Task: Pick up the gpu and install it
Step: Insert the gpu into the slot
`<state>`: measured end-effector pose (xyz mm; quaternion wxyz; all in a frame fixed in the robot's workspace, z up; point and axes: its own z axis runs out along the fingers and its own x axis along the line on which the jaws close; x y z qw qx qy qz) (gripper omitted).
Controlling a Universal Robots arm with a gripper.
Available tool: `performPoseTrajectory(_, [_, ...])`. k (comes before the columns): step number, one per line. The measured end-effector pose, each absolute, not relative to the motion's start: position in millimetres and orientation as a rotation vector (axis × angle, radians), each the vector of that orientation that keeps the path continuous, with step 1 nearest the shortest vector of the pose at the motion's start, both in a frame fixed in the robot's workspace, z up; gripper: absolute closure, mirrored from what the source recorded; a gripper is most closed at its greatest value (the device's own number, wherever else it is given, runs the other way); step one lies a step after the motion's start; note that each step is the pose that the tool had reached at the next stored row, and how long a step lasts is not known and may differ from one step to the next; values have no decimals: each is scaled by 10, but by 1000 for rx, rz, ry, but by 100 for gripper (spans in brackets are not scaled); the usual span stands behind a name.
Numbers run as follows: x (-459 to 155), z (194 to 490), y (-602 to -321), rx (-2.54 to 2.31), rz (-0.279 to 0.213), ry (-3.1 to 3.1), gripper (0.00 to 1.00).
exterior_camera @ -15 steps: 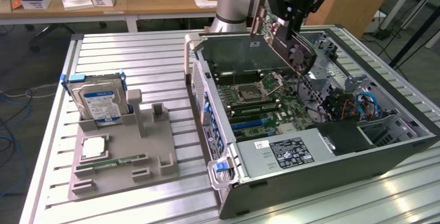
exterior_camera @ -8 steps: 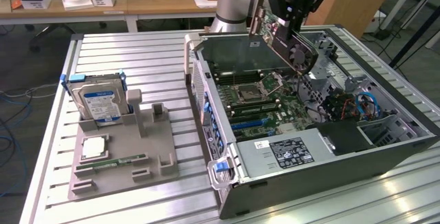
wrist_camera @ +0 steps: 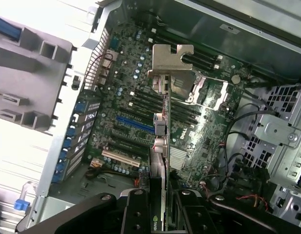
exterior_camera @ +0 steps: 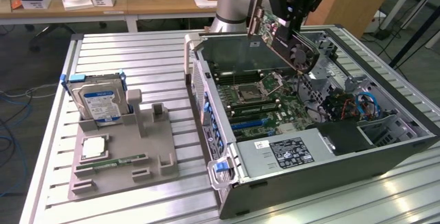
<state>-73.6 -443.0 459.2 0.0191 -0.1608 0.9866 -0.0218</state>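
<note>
Gripper (exterior_camera: 295,2) partly closed, clamped on the gpu (exterior_camera: 275,31) by its upper edge. Card hangs edge-down above the open case (exterior_camera: 330,183), over the motherboard (wrist_camera: 135,97), bracket (wrist_camera: 172,61) toward the back left, probably for slot alignment. Not yet seated.

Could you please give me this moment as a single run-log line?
step: install gpu | tool: shut on gpu | gpu: held tilted above open computer case | motherboard: gpu not yet seated
</note>
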Motion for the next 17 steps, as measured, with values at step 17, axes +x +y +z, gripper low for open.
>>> performPoseTrajectory(17, [-737, 4592, -4431, -640, -65, 3034, 74])
